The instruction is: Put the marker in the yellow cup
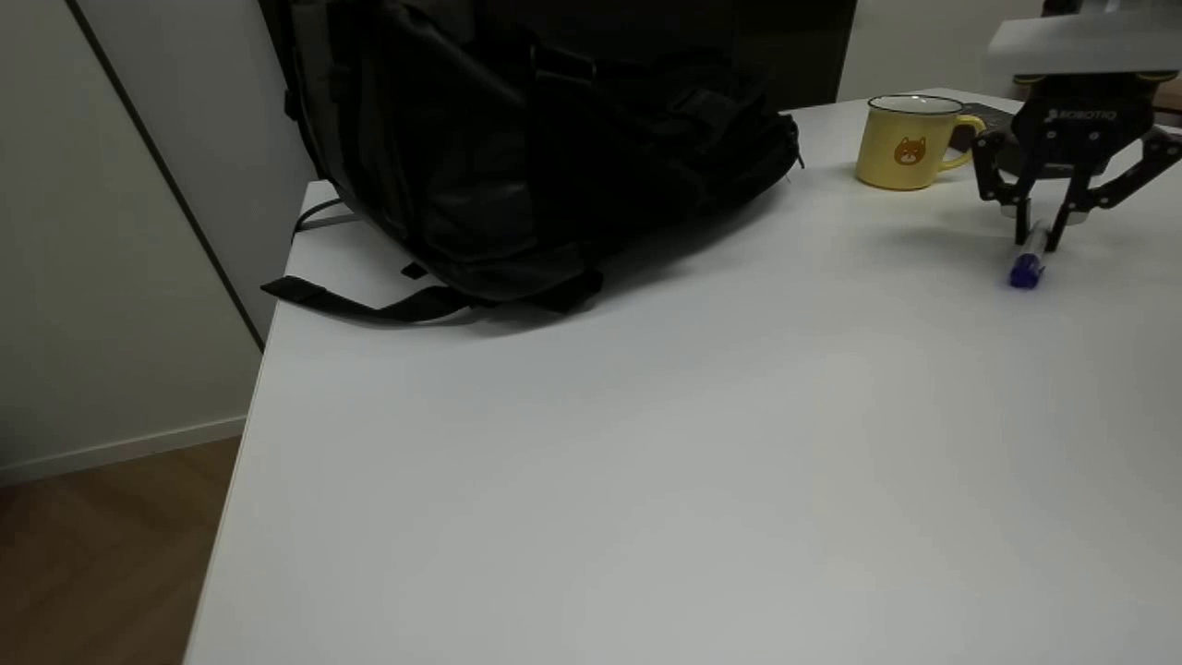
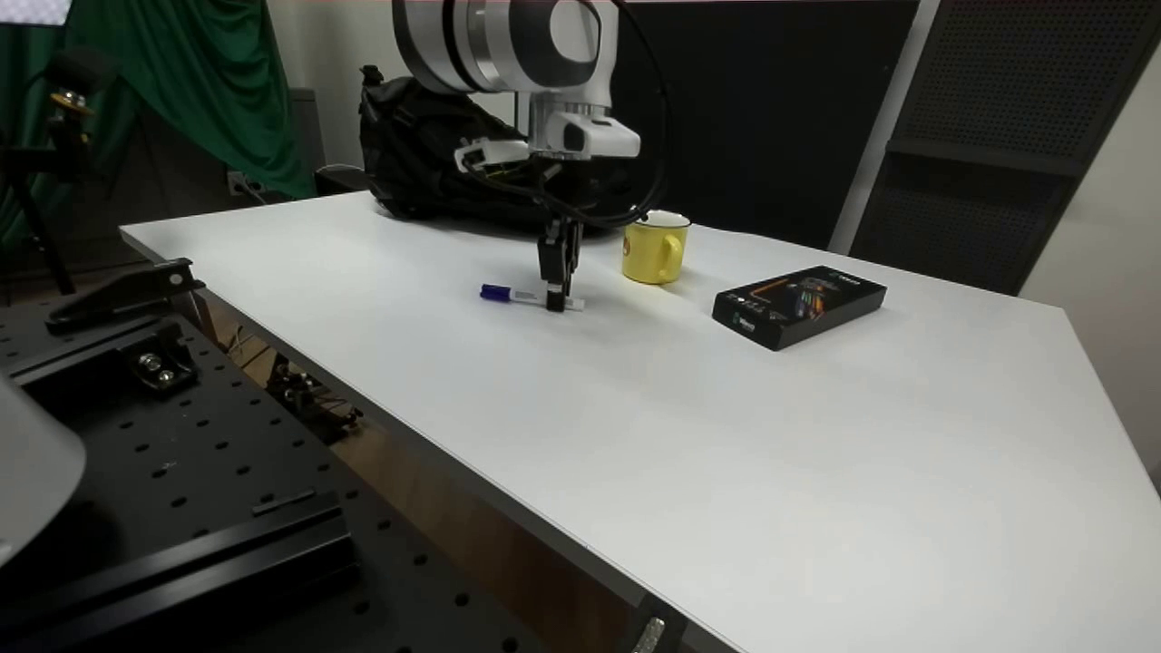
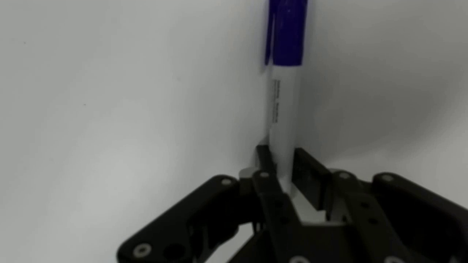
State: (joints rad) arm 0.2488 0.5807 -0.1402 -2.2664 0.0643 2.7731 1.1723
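Nearest of all in the wrist view, the gripper [image 3: 282, 157] has its two fingers [image 3: 312, 175] close on either side of a blue-capped marker [image 3: 287, 98], and from where I stand I take the pen to be pinched there. It is held toward its plain end, so the cap [image 3: 289, 33] sticks well out past the fingertips. All of it lies level, right down by the white bench [image 2: 726, 472]; whether it touches or just clears the surface, I can't say.

So the step in hand, as I judge it, is the pick: grip taken, lift not yet done. Near the gripper but apart from it, the yellow mug [image 1: 910, 143] stands upright. What's wanted next, I'd say, is a straight rise until the pen clears the mug, a short carry over, then a tilt so one end points down; kept level, that long cap end could catch on the way in.

Farther from the gripper than the mug lies a flat black box [image 2: 798, 304]. In an exterior view, a black backpack [image 1: 554, 166] slumps on the mug's far side from the gripper.
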